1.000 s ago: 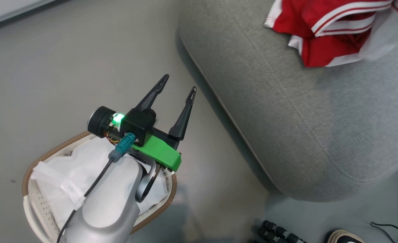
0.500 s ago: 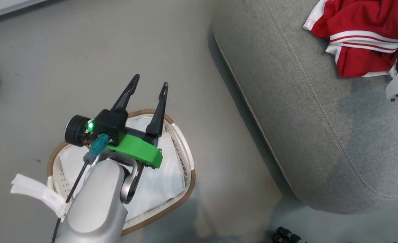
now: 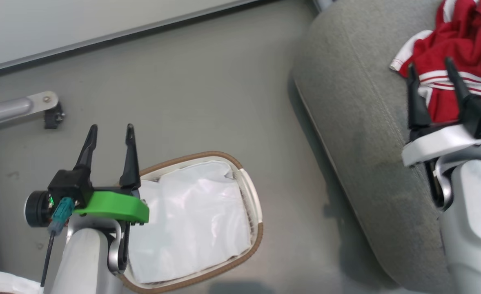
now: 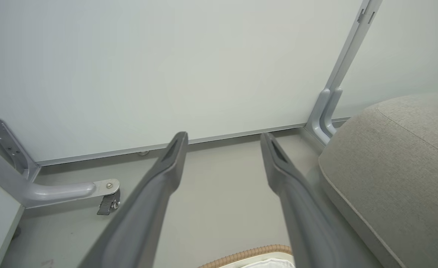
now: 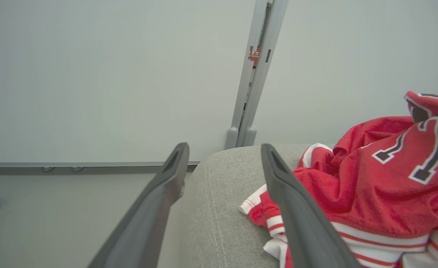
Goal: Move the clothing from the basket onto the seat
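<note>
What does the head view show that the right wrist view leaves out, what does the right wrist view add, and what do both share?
From the head view: the oval white perforated plastic basket with a brown woven rim, its white cloth liner, and the left arm's open jaws.
From the right wrist view: the black-and-white numbers on a jersey, and a small red sticker on a grey upright wall post.
In both: the large grey fabric sofa cushion, the crumpled red jerseys with white stripes lying on it, and the right arm's open jaws.
</note>
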{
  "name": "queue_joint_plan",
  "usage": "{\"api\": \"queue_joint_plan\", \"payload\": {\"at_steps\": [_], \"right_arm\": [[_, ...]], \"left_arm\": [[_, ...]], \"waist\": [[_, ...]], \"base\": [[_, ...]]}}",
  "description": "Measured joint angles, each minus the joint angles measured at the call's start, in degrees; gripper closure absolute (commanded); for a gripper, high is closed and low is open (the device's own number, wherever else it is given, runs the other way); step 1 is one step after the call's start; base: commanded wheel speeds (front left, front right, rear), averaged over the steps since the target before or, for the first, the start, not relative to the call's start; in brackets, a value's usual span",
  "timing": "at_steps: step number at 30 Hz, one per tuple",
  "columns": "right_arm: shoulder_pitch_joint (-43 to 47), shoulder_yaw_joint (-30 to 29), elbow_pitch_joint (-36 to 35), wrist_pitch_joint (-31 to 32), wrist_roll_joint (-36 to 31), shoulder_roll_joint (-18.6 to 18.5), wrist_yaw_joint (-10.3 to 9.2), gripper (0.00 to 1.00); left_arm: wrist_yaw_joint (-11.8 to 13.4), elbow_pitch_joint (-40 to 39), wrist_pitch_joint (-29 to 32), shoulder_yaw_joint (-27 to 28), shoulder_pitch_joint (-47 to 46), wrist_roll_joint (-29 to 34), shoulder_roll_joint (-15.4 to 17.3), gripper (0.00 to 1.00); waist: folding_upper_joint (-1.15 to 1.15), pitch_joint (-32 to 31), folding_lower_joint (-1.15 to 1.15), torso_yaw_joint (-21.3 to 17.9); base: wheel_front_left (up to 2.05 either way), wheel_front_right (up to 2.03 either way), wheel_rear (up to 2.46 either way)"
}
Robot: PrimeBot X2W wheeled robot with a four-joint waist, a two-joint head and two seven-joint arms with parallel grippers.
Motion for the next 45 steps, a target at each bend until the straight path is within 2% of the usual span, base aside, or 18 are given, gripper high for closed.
{"api": "queue_joint_plan", "payload": {"at_steps": [3,6,13,22,31,32,38,45], "right_arm": [[2.2,3.2,0.3,0.0,1.0,0.7,0.01,0.0],[3.8,4.0,0.7,0.0,1.7,1.5,0.0,0.0],[8.5,2.1,1.6,0.0,2.2,2.9,0.0,0.0],[14.9,1.9,3.4,0.0,2.2,3.8,0.0,0.0],[18.7,1.5,4.6,0.0,2.7,4.6,0.0,0.0],[18.8,1.6,4.7,0.0,2.7,4.7,0.0,1.0],[20.0,1.6,7.3,0.6,3.4,5.6,0.01,1.0],[20.0,0.9,6.7,3.0,11.4,5.6,0.01,1.0]], "left_arm": [[0.6,-0.2,0.0,2.1,1.6,0.5,-0.1,0.0],[0.9,0.2,0.0,3.6,2.8,0.6,-0.2,0.0],[1.7,1.0,0.0,4.2,6.5,-0.8,-0.2,0.0],[1.9,2.2,0.0,3.7,10.9,-2.6,-0.2,0.0],[2.3,3.0,0.0,3.5,14.7,-5.3,-0.2,0.0],[2.1,3.1,0.0,3.5,14.9,-5.5,-0.2,1.0],[2.1,5.8,0.6,3.6,15.2,-6.3,-0.6,1.0],[1.9,5.3,2.6,4.2,15.2,-13.3,-0.6,1.0]], "waist": [[0.0,-1.3,0.0,2.4],[0.0,-2.5,0.0,4.8],[0.0,-6.2,0.0,9.3],[0.0,-11.6,0.0,12.3],[0.0,-15.7,0.0,13.4],[0.0,-15.9,0.0,13.5],[0.0,-16.1,-0.01,13.5],[0.0,-16.3,-0.01,13.3]], "base": [[0.0,0.0,0.0],[0.0,0.0,0.0],[0.0,0.0,0.0],[0.0,0.0,0.0],[0.0,0.0,0.0],[0.0,0.0,0.0],[0.0,0.0,0.0],[0.0,0.0,0.0]]}}
